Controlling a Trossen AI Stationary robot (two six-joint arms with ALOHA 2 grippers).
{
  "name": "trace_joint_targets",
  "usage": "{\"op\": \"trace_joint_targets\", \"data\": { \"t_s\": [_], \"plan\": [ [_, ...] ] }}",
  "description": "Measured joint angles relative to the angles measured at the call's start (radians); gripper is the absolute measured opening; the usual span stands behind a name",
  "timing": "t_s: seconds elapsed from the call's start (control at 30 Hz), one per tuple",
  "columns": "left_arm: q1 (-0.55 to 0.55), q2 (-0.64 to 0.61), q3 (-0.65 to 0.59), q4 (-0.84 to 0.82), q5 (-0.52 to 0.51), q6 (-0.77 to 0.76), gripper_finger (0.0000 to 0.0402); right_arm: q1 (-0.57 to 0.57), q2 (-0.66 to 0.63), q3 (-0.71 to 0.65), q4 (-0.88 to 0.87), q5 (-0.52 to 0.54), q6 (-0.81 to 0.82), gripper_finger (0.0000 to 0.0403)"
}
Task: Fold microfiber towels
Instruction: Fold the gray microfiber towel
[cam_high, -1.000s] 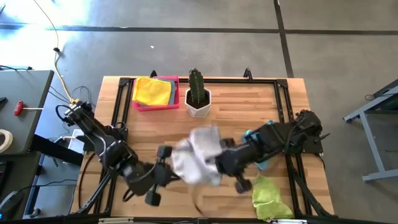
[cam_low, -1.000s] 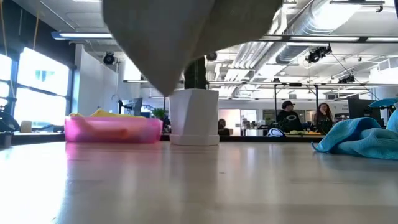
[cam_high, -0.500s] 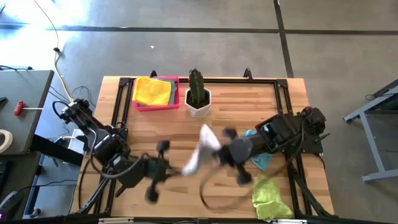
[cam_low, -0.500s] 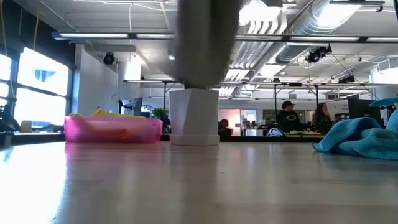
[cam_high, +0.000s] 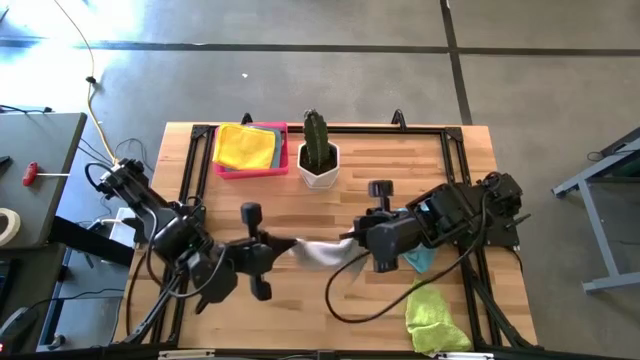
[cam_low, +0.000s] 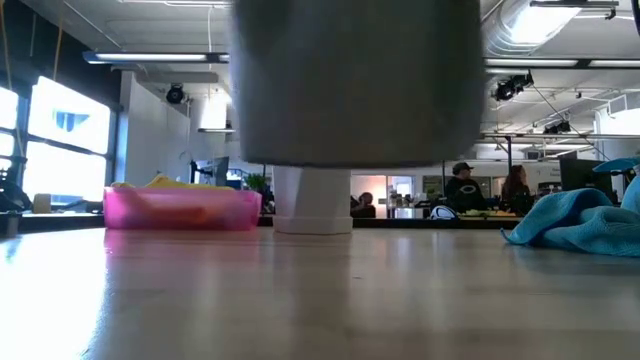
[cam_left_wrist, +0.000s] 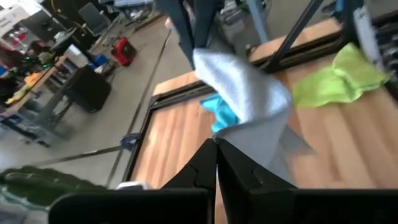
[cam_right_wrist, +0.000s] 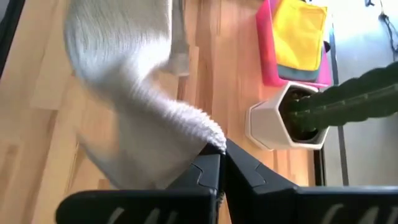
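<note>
A grey microfiber towel hangs in the air over the middle of the table, between my two grippers. My left gripper is shut on its left end and my right gripper on its right end. In the low view the towel is a broad grey band well clear of the tabletop. A lime green towel lies crumpled near the front right. A light blue towel lies under the right arm. A yellow towel lies in the pink tray. My left gripper pinches an end of the grey towel between its two shut fingers, coming nearly level from the table's left. The towel runs away from the fingertips, lifted clear of the table. My right gripper pinches a corner of the towel between its shut fingers, coming from the table's right. The cloth spreads out beyond the fingertips and sags, clear of the wood.
A white pot with a cactus stands at the far middle, next to the pink tray. A black frame runs around the tabletop. Bare wood lies in front of the towel. People sit in the room behind.
Both grippers have swung the grey towel about. It was a bunched, wide mass between them, then a narrow strip. Now it hangs as a broad band stretched between them. My left gripper has turned at the wrist and risen a little; my right has drawn toward the table's far edge.
</note>
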Motion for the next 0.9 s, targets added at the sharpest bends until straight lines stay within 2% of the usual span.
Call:
{"op": "trace_joint_targets", "data": {
  "t_s": [0.13,0.3,0.4,0.53,0.63,0.7,0.73,0.8,0.83,0.9],
  "plan": [
    [0.019,0.0,0.0,-0.092,-0.016,-0.009,0.0,-0.011,0.0,0.0,-0.002,0.003,-0.071,0.0],
    [0.083,0.0,0.0,-0.256,-0.105,-0.073,0.0,-0.066,0.0,0.0,-0.001,0.079,-0.104,0.0],
    [0.146,0.0,0.0,-0.359,-0.114,-0.145,0.0,-0.126,0.0,-0.023,-0.001,0.106,-0.105,0.0],
    [0.243,0.0,0.0,-0.487,-0.114,-0.246,0.0,-0.223,0.0,-0.088,-0.001,0.085,-0.125,0.0],
    [0.32,0.0,0.0,-0.54,-0.136,-0.263,0.0,-0.296,0.001,-0.149,-0.001,0.086,-0.175,0.0],
    [0.362,0.0,0.0,-0.547,-0.144,-0.266,0.0,-0.34,0.001,-0.182,-0.001,0.125,-0.196,0.0],
    [0.38,0.0,0.0,-0.553,-0.132,-0.273,0.0,-0.357,0.001,-0.195,-0.001,0.141,-0.197,0.0],
    [0.403,0.0,0.0,-0.563,-0.043,-0.32,0.0,-0.381,0.001,-0.224,-0.001,0.134,-0.153,0.0],
    [0.407,0.0,-0.001,-0.565,0.039,-0.362,0.0,-0.388,0.0,-0.241,-0.001,0.102,-0.119,0.0],
    [0.407,-0.002,-0.038,-0.544,0.233,-0.458,0.0,-0.383,-0.001,-0.292,0.002,-0.033,-0.046,0.0]
  ]
}}
